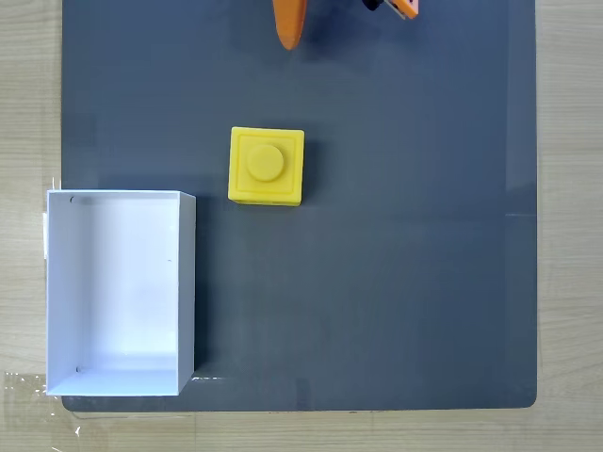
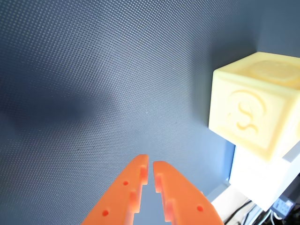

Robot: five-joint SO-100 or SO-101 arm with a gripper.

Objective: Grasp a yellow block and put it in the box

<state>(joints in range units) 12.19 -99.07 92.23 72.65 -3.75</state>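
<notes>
One yellow block stud up, sits square | box holds nothing | gripper nearly closed, holds nothing

Lighting: bright, even in my fixed view; my wrist view overexposes the yellow block, soft shadow left.

Fixed view: open mat all around yellow block; nothing touching it. Only obstacle is box at its 7 o'clock, clear gap between. End effector at block's 12 o'clock, bare mat between them.
</notes>
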